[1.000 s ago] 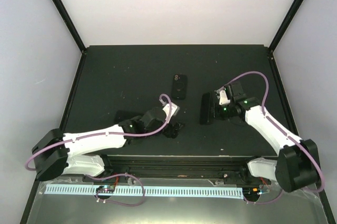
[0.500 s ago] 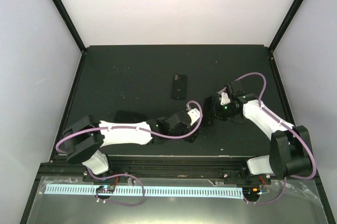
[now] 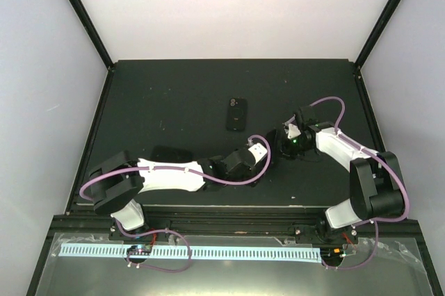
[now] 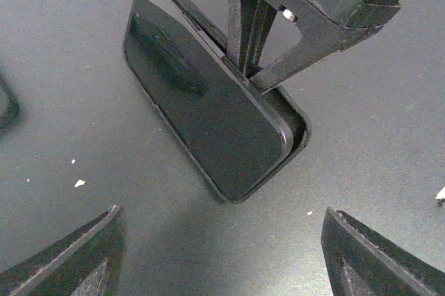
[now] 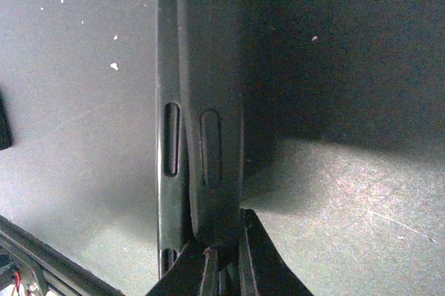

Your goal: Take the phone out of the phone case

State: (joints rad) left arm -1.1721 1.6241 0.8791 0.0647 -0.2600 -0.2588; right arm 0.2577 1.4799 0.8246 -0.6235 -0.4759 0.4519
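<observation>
The left gripper [image 4: 221, 240] hangs low over the table [image 3: 174, 94] with its jaws spread wide and nothing between them. Just ahead of its fingertips, between it and the right gripper [image 4: 249, 60], stands the phone [image 4: 201, 101]. The phone is tilted with its dark glass towards the left wrist camera. It sits in the phone case [image 4: 295, 126], and the case's rim shows as a loose lip around the phone's near right corner.

The right gripper is closed tight on the long edge of the phone case, on the side away from the left gripper, so its fingers block that edge. From the right wrist, phone and case run edge-on straight out from the pinched fingertips, with the case's side slot [image 5: 172, 140] next to the phone's side button [image 5: 211, 146].

Well beyond the left gripper, and to its left, a small black device [image 3: 236, 114] lies flat. White specks [image 4: 78, 183] dot the table to the left of the left gripper.
</observation>
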